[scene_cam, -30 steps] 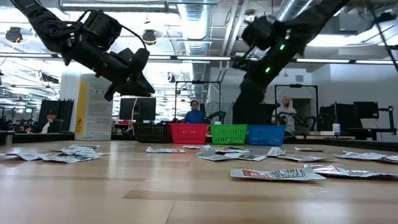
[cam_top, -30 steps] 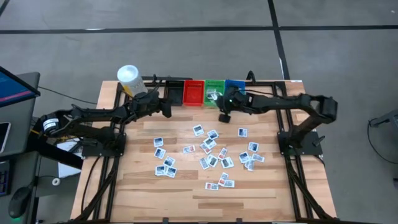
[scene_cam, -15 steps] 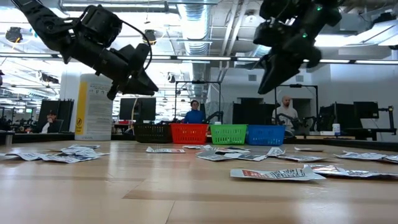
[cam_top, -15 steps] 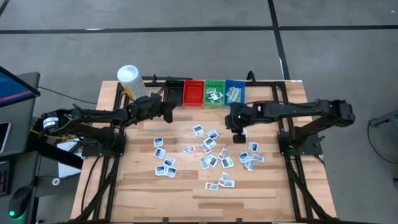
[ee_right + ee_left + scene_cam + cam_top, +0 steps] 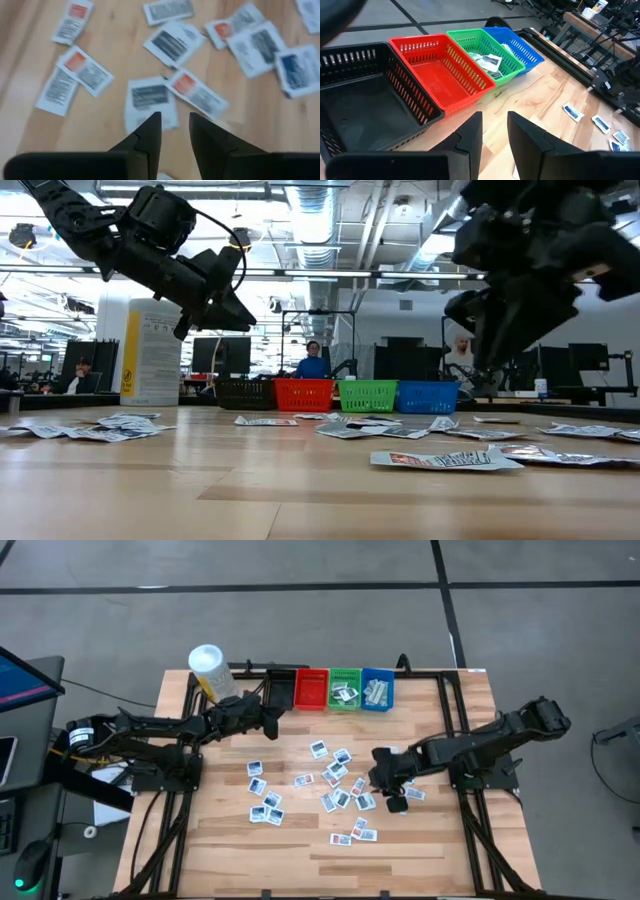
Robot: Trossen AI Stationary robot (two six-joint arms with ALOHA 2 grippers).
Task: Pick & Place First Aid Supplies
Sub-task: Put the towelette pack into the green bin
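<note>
We are seeing the right gripper (image 5: 396, 802) hovering, fingers slightly parted and empty, directly over the scattered packets (image 5: 150, 102); left gripper (image 5: 272, 720), likewise parted, is waiting near the black bin (image 5: 365, 100).

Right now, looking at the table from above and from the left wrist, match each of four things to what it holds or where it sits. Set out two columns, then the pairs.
1 black bin
2 red bin
3 green bin
4 right tool

a over the scattered packets
b empty, beside the green one
c holds white packets
d empty, at the row's end

Pairs: 1-d, 2-b, 3-c, 4-a
</note>
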